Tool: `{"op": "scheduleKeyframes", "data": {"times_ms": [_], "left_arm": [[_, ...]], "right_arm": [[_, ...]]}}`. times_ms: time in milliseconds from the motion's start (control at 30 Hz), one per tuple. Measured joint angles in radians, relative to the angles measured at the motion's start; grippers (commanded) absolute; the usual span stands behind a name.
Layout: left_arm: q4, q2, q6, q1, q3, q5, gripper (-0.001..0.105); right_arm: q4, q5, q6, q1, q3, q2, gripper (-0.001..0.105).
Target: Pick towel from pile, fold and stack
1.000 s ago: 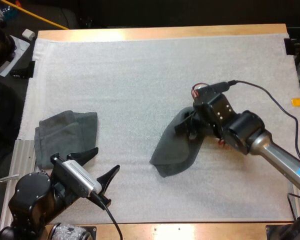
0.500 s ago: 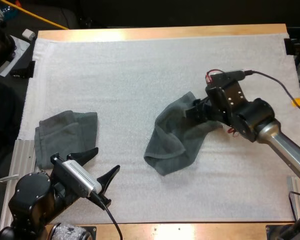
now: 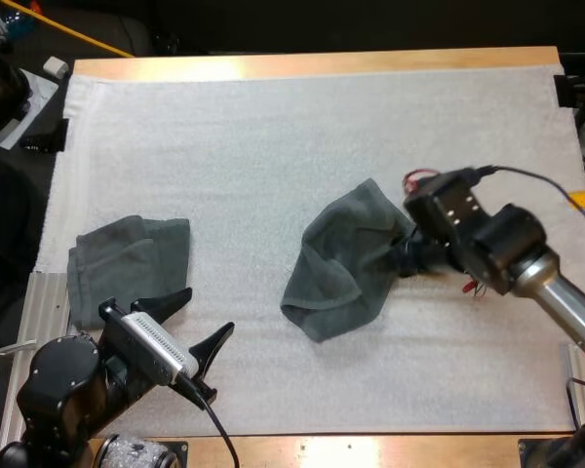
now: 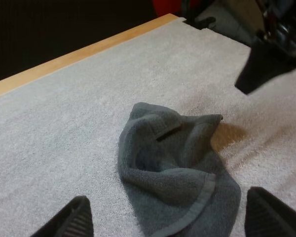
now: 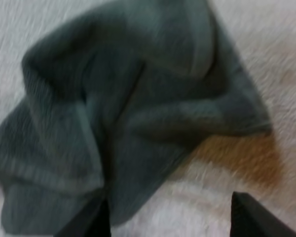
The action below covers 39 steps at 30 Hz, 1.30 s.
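Right gripper [image 3: 407,259] wide open, holding nothing, just beside right edge of crumpled towel [image 3: 343,261], mid mat [image 3: 273,146]. Left gripper [image 3: 203,314] open too, empty, near folded towel [image 3: 127,258]. Step: prob. getting a grip before fold. Next: find a corner, pinch, spread flat.

The far third of the mat [image 3: 273,127] lies bare from far left corner to far right corner, so we can sweep a gripper there freely. Mid-mat, the crumpled towel [image 3: 343,258] is in our way, with our right gripper [image 3: 408,260] at its right side, fingers spread and clear of the cloth. By the left edge the folded towel [image 3: 127,261] blocks us. Our left gripper [image 3: 197,322], fingers apart, hangs just beside it towards the near edge. Between the two towels we have an open lane.
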Motion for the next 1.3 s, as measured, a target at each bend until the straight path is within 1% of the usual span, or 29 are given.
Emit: {"op": "scheduleKeyframes", "data": {"times_ms": [100,133,200,333,467,667,833,967,1100,1300], "left_arm": [[0.0,0.0,0.0,0.0,0.0,0.0,0.061],[0.0,0.0,0.0,0.0,0.0,0.0,0.061],[0.0,0.0,0.0,0.0,0.0,0.0,0.061],[0.003,0.0,0.0,0.0,0.0,0.0,0.061],[0.003,0.0,0.0,0.0,0.0,0.0,0.061],[0.017,0.0,0.0,0.0,0.0,0.0,0.061],[0.062,0.0,0.0,0.0,0.0,0.0,0.061],[0.119,0.0,-0.004,0.0,0.0,0.0,0.061],[0.157,0.0,-0.004,0.0,0.0,0.003,0.061],[0.209,0.0,-0.004,0.0,0.0,0.011,0.061]], "right_arm": [[0.009,-0.002,-0.001,0.015,0.006,0.0,0.05],[0.014,-0.01,0.001,0.047,0.028,0.0,0.05],[0.007,-0.009,0.003,0.045,0.033,-0.002,0.05],[-0.025,0.0,0.016,0.064,0.104,-0.01,0.05],[-0.084,-0.033,0.04,0.11,0.198,-0.01,0.05],[-0.195,-0.079,0.078,0.174,0.288,0.001,0.05],[-0.257,-0.088,0.099,0.203,0.303,0.062,0.05],[-0.29,-0.089,0.132,0.203,0.305,0.143,0.049],[-0.327,-0.124,0.151,0.191,0.306,0.144,0.05],[-0.394,-0.173,0.202,0.166,0.306,0.196,0.05]]}}
